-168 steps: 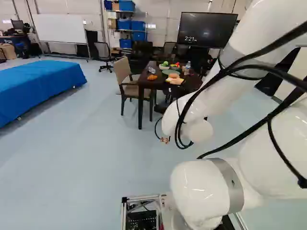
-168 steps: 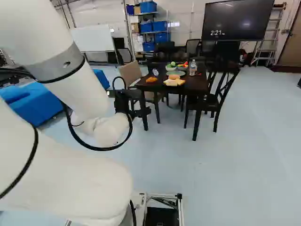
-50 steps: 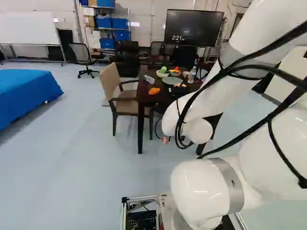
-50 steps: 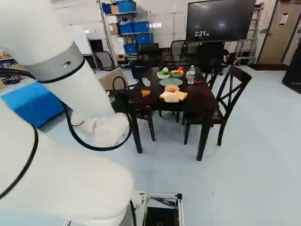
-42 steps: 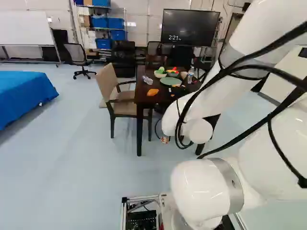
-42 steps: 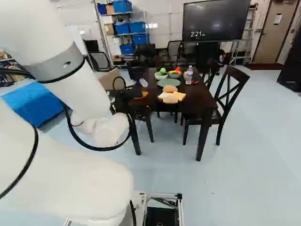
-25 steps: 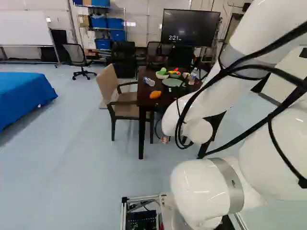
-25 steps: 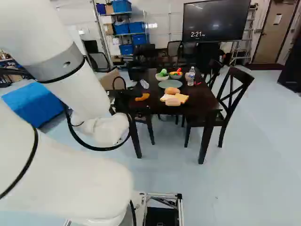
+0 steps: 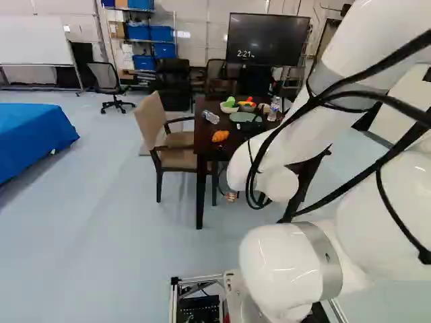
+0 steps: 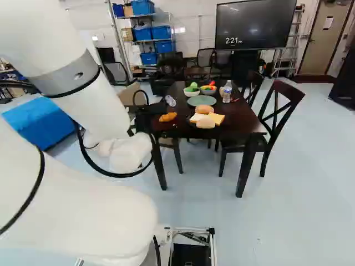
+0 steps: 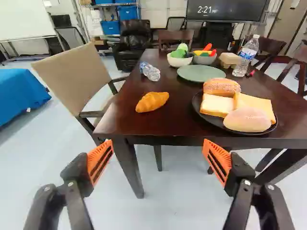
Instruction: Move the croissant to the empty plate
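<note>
Croissant (image 11: pixel 152 101) on dining table (image 11: pixel 127 117), beside bread plate (image 11: pixel 196 106) — empty plate (image 11: pixel 201 73) behind that plate, two bowls (image 11: pixel 179 61) farther behind. Bottle (image 11: pixel 150 72) lying behind croissant.

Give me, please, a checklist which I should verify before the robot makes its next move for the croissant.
1. Jaws open, nothing between them: ok.
2. Croissant uncovered on the table: ok.
3. Green plate empty: ok.
4. Croissant between the jaws: not ok; it lies ahead of them, on the tabletop.
5. Straight way from croissant to green plate free: ok; the lying bottle and the black plate with bread seem to be on either side of it.
6. Base at rest: cannot tell from this one moment.
</note>
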